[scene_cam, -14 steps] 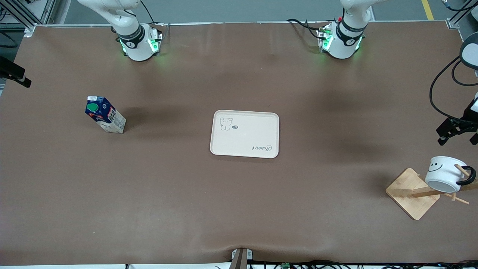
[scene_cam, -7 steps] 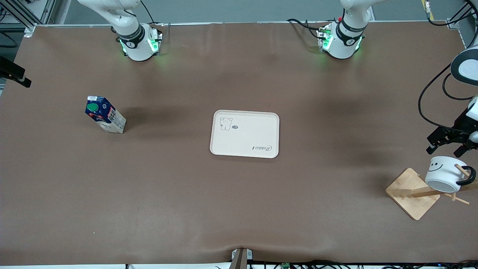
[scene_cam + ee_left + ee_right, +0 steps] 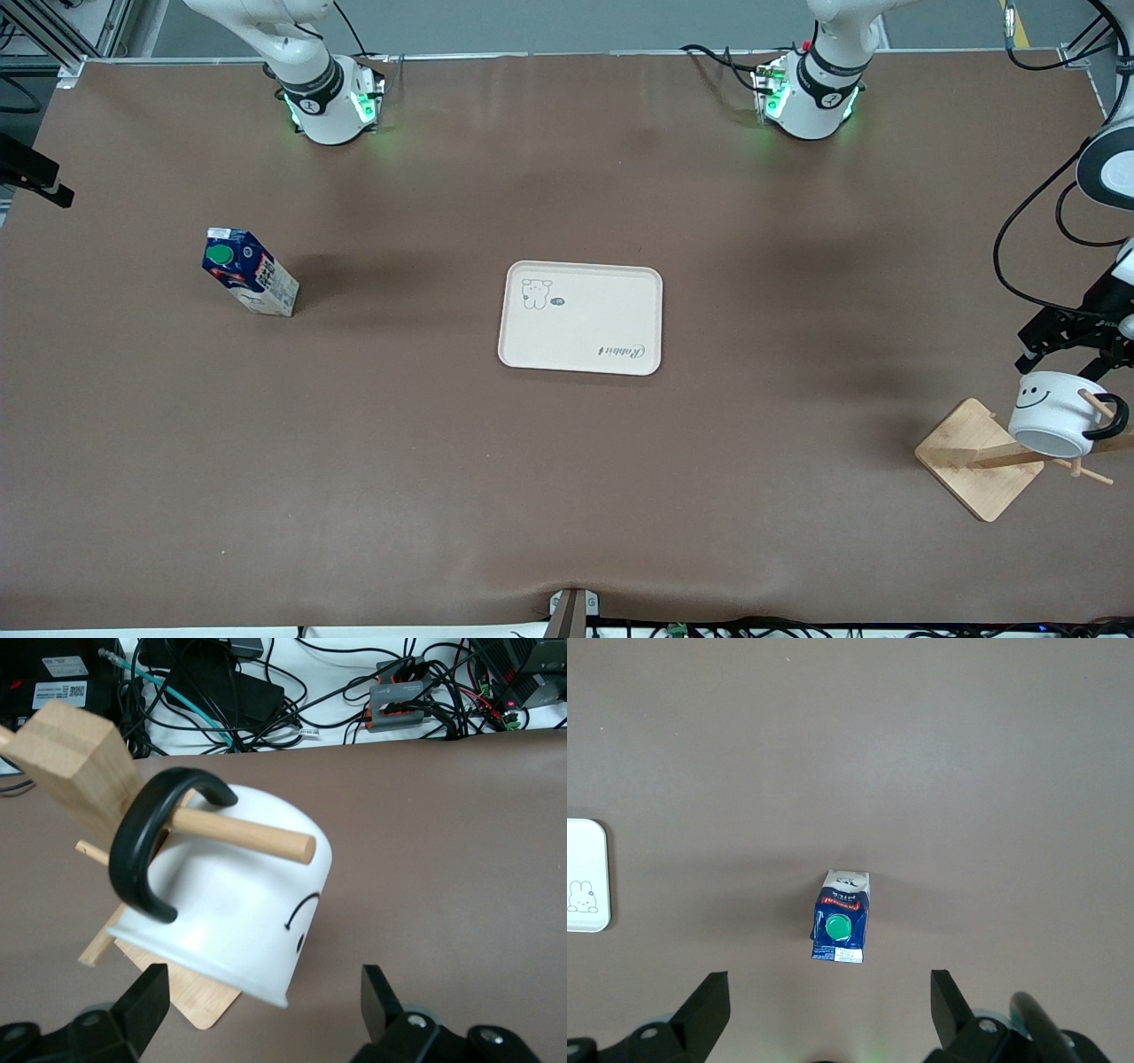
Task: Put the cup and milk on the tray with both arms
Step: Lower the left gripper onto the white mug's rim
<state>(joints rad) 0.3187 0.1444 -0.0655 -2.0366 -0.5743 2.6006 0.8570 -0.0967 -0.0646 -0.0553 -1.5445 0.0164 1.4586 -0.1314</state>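
The cup [image 3: 1052, 409], a white mug with a black smiley and black handle, hangs tilted on a peg of a wooden rack at the left arm's end of the table. My left gripper [image 3: 1063, 357] is open just above it. In the left wrist view the cup [image 3: 232, 904] sits between and ahead of the open fingers [image 3: 143, 1003], untouched. The milk [image 3: 250, 273] stands on the table toward the right arm's end. My right gripper [image 3: 828, 994] is open high over the milk [image 3: 842, 928] and shows at the left edge of the front view. The tray [image 3: 580, 317] lies empty mid-table.
The rack's square wooden base [image 3: 974, 461] and its pegs [image 3: 244, 831] hold the cup near the table's edge. Cables and boxes [image 3: 266, 691] lie off the table past the rack. A corner of the tray [image 3: 585, 875] shows in the right wrist view.
My left gripper has come down from above the table's edge to just over the cup. The milk, tray and cup have not moved.
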